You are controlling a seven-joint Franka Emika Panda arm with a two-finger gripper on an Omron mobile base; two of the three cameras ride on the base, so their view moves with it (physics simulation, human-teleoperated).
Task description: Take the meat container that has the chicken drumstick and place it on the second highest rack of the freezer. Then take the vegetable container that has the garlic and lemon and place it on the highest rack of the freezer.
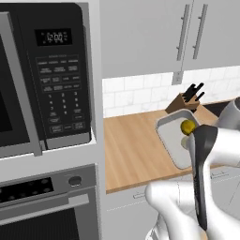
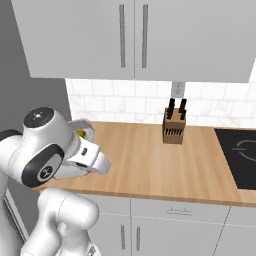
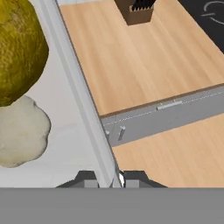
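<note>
The vegetable container (image 3: 65, 144) is a pale-grey tray holding the yellow lemon (image 3: 19, 52) and the off-white garlic (image 3: 19, 133). My gripper (image 3: 109, 179) is shut on the tray's long rim, one fingertip on each side of it. In the left base view the vegetable container (image 1: 171, 140) hangs over the counter's front part with the lemon (image 1: 188, 125) in it, half hidden by my arm. The right base view has the lemon (image 2: 80, 134) peeking out behind my wrist. The meat container, the chicken drumstick, the freezer and its racks are out of view.
A wooden knife block (image 2: 175, 125) stands at the back of the wooden counter (image 2: 150, 160), also seen as knife block (image 1: 186, 102). A black cooktop (image 2: 240, 155) lies at the right. A microwave (image 1: 47, 75) and a wall oven (image 1: 47, 201) stand left of the counter.
</note>
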